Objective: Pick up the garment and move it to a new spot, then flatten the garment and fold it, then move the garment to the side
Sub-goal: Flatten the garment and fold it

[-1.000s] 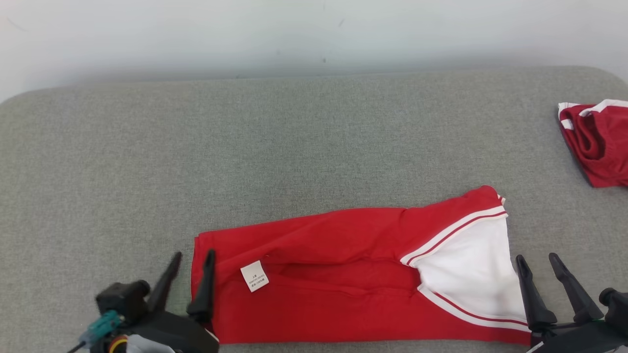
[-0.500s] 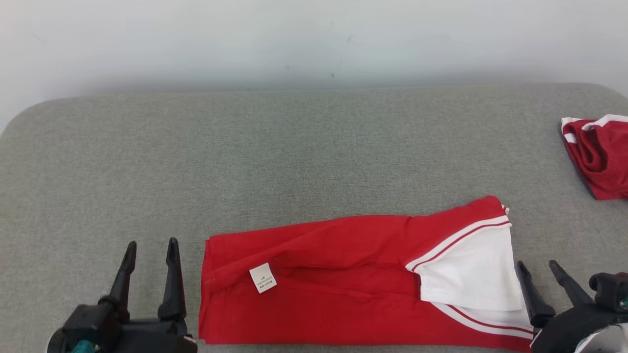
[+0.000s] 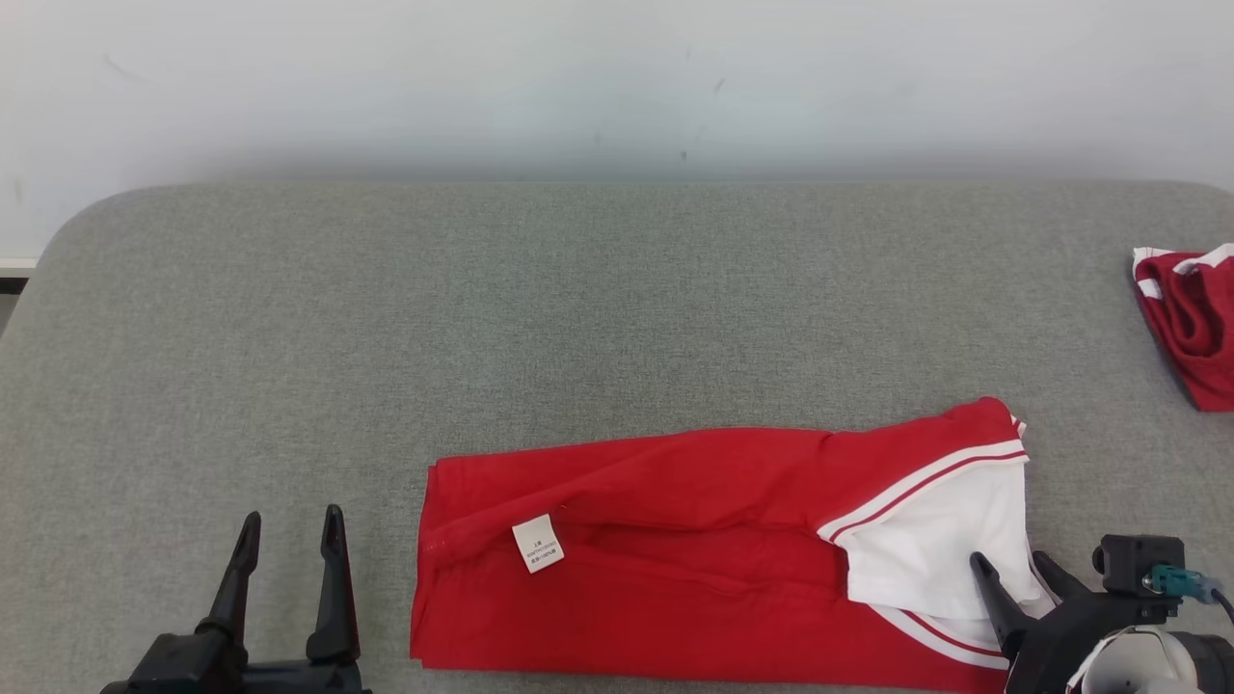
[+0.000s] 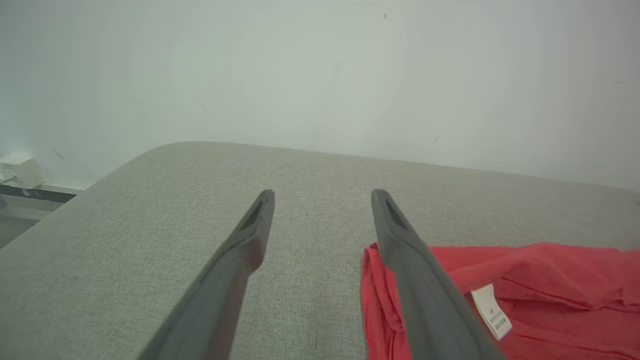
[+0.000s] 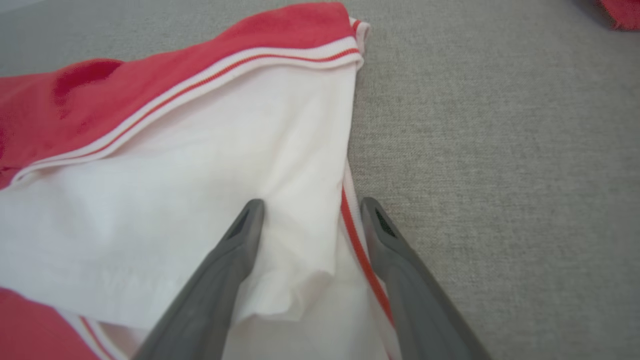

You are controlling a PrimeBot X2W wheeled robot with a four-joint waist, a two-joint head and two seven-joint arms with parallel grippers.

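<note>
Now my left gripper [image 3: 293, 518] has backed off the garment [image 3: 675, 578], jaws apart and empty; my right gripper [image 3: 1010, 561] has slid over the white flap [image 3: 925, 540], spread too, seemingly straddling its edge; the garment lies folded lengthwise near me, so another fold looks due.

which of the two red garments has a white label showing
The long folded garment nearest the robot; its label sits near its left end. The bunched garment at the right shows none.

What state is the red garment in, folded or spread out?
Folded: the red garment lies as a narrow band, layers overlapping, white panel turned over on top.
</note>
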